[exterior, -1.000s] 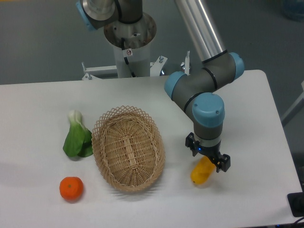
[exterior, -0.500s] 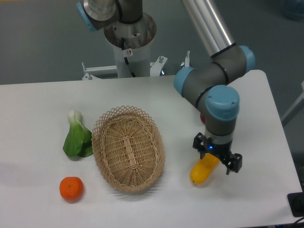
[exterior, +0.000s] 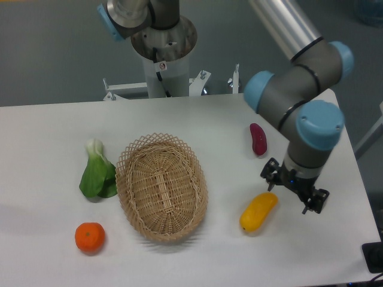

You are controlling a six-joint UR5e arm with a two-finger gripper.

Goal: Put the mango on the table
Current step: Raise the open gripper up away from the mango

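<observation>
From the fixed camera, the mango (exterior: 258, 211) lies on the white desk (exterior: 48, 131), right of the basket (exterior: 161, 186). My fingers (exterior: 295, 189) stand spread, empty, just beside its upper end. It looks smooth, plump, likely slippery; I'd grip across its middle.

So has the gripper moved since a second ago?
Yes. The gripper has shifted right, away from the wicker basket, and is now clear of the mango, which lies on the table. Its fingers look open.
</observation>
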